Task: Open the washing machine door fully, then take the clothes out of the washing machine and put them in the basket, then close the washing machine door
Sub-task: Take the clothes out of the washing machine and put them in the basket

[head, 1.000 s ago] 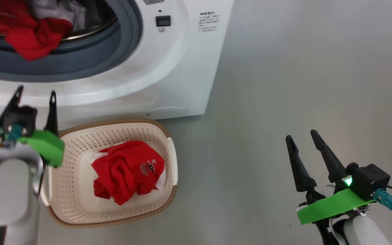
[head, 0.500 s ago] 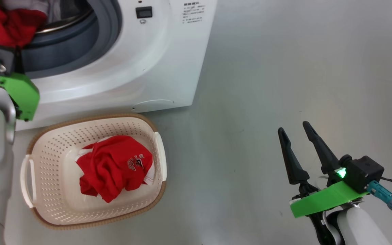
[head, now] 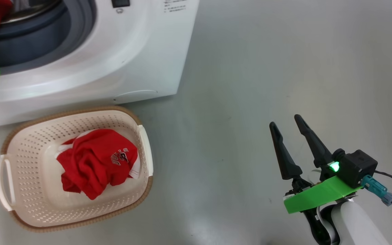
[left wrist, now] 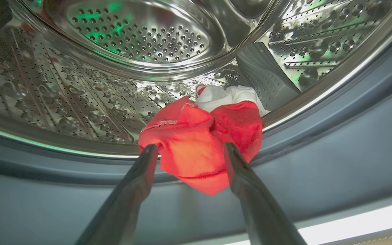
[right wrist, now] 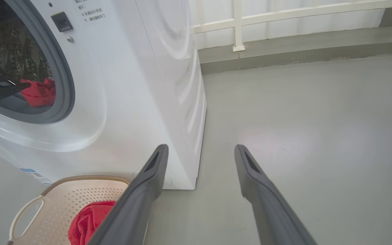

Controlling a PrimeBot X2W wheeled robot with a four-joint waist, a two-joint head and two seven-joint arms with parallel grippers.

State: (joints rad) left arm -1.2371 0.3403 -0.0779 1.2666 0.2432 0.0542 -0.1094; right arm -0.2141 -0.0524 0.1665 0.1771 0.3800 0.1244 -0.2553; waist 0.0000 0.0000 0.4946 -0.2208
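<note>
Moved from the basket toward eleven o'clock, left gripper is straddling remaining clothes, jaws released; right gripper is idling, spread.

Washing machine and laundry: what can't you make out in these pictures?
- Small print on the washing machine: head view, too tiny, cut by top edge.
- White cloth: left wrist view, mostly behind the red garment.
- Red top in the basket: right wrist view, partly behind the right pincer.
</note>
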